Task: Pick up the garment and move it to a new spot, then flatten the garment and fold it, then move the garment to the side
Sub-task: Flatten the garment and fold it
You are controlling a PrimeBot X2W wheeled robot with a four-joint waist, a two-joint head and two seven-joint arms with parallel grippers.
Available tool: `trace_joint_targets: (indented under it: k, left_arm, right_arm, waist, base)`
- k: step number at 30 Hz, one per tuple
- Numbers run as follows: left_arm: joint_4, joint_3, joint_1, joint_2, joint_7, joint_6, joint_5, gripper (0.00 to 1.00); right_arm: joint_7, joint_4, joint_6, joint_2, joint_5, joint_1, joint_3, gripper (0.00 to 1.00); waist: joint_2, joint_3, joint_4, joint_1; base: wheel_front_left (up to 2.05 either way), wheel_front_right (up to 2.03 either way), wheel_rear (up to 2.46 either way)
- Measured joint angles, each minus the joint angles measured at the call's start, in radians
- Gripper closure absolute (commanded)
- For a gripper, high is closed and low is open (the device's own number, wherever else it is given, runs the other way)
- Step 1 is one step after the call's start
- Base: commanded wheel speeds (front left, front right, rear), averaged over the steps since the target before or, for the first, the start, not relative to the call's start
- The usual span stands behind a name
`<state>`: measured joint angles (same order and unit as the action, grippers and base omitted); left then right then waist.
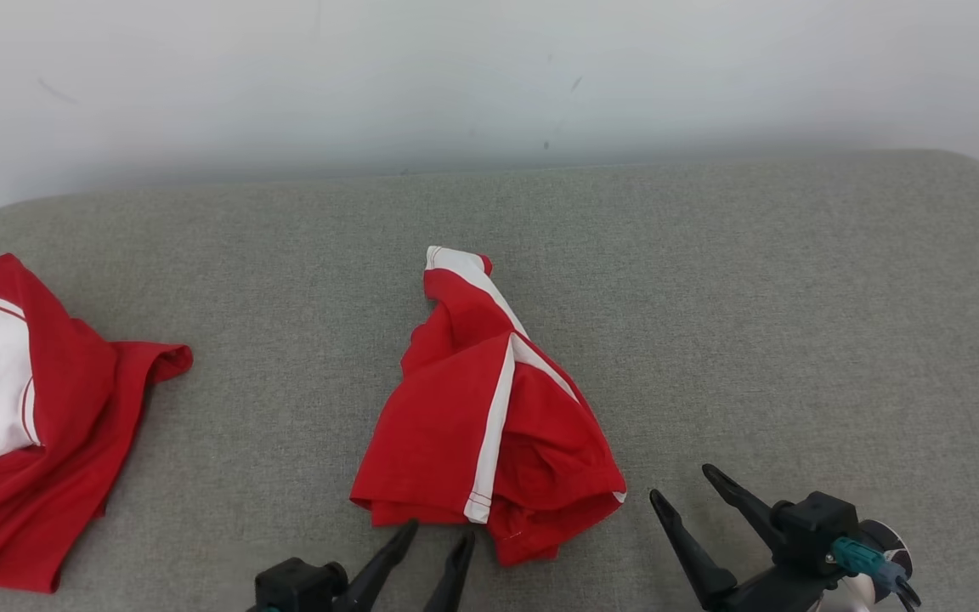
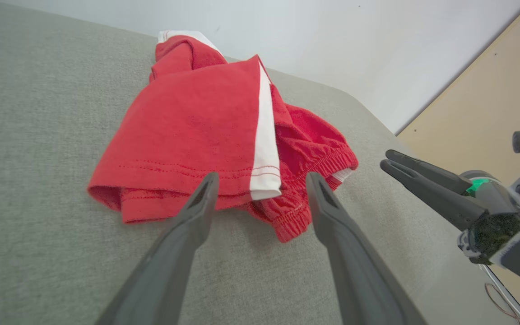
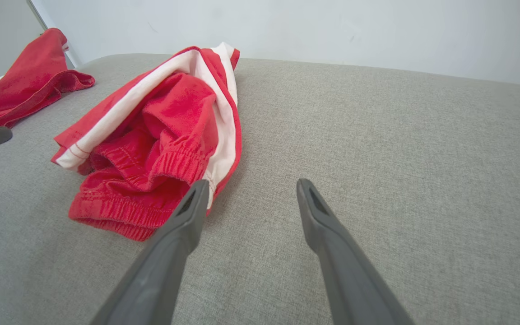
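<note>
Two wide-open, empty: left end effector (image 1: 440,529) and right end effector (image 1: 681,481) hover just beside the crumpled red garment (image 1: 455,425); a second red cloth (image 1: 56,425) lies well apart.

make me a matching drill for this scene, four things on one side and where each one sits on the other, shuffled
Things:
1. red shorts
2. second red garment
3. left gripper
4. right gripper

Places:
A. far left of the grey cushion
B. open, off to the right of the shorts
C. open, tips by the shorts' near hem
D. crumpled in the middle of the cushion

Pairs: 1-D, 2-A, 3-C, 4-B
</note>
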<state>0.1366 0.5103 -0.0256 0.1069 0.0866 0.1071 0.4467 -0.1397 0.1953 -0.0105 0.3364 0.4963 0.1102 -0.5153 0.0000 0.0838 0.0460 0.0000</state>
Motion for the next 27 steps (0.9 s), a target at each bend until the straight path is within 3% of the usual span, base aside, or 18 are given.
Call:
trace_joint_targets:
  k: [27]
  left_arm:
    - [0.210, 0.112, -0.151, -0.042, -0.086, 0.016, 0.085, 0.00]
  right_arm:
    - [0.114, 0.103, 0.002, -0.037, -0.094, 0.099, -0.127, 0.00]
  waist:
    - [0.0000, -0.003, -0.002, 0.0000]
  base:
    - [0.00, 0.00, 0.00]
